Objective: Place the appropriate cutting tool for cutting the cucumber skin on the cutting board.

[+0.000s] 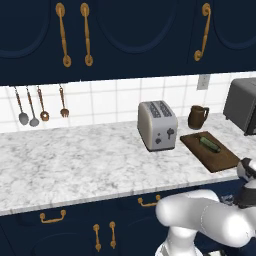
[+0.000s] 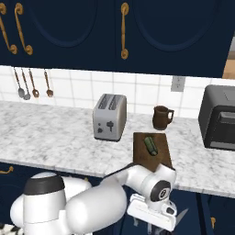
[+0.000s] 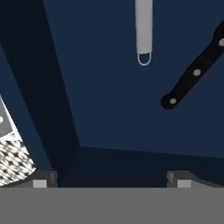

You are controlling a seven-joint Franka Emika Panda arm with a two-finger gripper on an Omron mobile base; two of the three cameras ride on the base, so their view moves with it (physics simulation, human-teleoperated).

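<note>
Released gripper (image 3: 112, 179) faces the cutting tool (image 3: 143, 30), handle pointing toward it.

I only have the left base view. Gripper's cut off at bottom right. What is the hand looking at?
Observer: A dark blue drawer interior. A pale grey tool handle with a loop end lies at the top of the hand view.
Operator: Anything beside it?
Observer: A black riveted handle, angled, to its right.
Operator: Fingers closed?
Observer: No, both fingertips stand wide apart with nothing between them.
Operator: Where's the hand from the right side?
Observer: The gripper sits below the counter edge, in front of the cutting board.
</note>
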